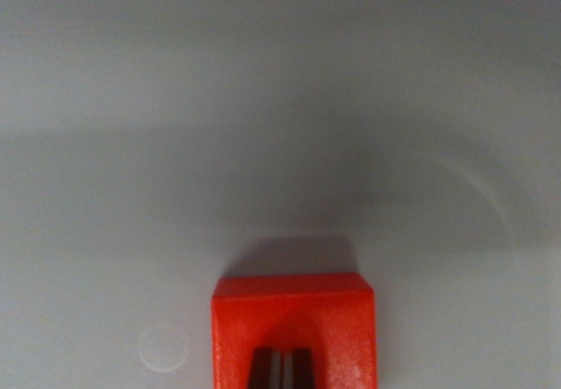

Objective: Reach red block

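Red block (294, 319) sat at the bottom centre of the wrist view, resting on the pale grey surface (280, 100). Two dark jaws at its lower edge stood nearly together, a thin gap between them.

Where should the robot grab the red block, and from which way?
Probably by its two straight side faces, coming down from above. The red block lies flat on the grey table, square to the wrist view, with bare table on both sides. The dark fingertips already sit over its lower middle.
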